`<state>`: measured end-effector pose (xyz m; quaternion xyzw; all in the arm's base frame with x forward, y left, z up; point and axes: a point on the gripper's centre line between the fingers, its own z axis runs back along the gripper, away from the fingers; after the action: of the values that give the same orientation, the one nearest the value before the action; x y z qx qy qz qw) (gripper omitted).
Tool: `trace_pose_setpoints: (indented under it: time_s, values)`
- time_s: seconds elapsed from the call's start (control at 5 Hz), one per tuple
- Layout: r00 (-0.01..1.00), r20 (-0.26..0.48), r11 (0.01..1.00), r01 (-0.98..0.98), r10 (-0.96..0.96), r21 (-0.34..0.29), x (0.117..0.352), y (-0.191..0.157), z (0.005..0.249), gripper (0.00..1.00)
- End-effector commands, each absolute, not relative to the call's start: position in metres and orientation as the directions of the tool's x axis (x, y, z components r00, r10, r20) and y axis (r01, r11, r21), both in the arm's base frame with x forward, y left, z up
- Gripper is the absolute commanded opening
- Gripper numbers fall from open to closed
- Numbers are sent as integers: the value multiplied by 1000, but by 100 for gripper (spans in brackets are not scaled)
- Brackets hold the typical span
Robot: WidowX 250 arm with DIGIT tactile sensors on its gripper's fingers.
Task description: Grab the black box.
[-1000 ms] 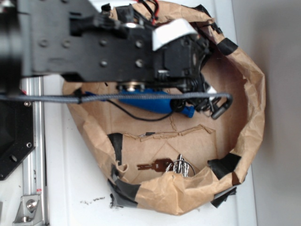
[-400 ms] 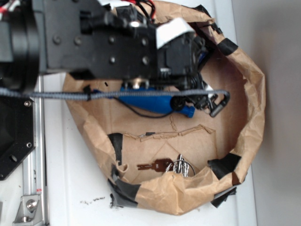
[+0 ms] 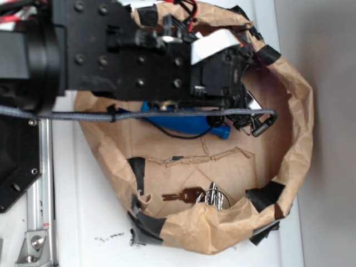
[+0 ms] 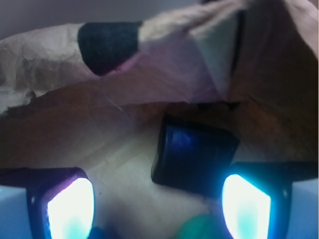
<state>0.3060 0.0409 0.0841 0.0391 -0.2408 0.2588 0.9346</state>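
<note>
Claw (image 4: 158, 206) spread wide; black box (image 4: 194, 154) ahead, squarish, corner tilted toward it.

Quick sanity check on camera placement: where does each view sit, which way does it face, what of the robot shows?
Exterior: overhead, facing down on the brown paper enclosure; the black arm covers its upper part; keys lie below.
Wrist: on the gripper, looking forward and low between two lit fingertips at the black box, which lies ahead, untouched.
Shared: the paper wall with its black tape patches; the box is hidden under the arm in the exterior.
</note>
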Motion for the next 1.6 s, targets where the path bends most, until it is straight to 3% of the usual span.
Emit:
trace_pose_setpoints:
  time_s: [0.0,0.4,0.6,1.0,1.4]
  values:
    - [709,505,838,-543,493,-56,316,72,86,100]
    - [782,444,875,-484,436,-7,290,52,53,100]
    - [780,442,870,-493,443,-1,289,52,45,100]
    - [720,456,823,-566,523,-50,308,72,53,100]
    - [693,486,799,-602,532,-16,312,83,58,100]
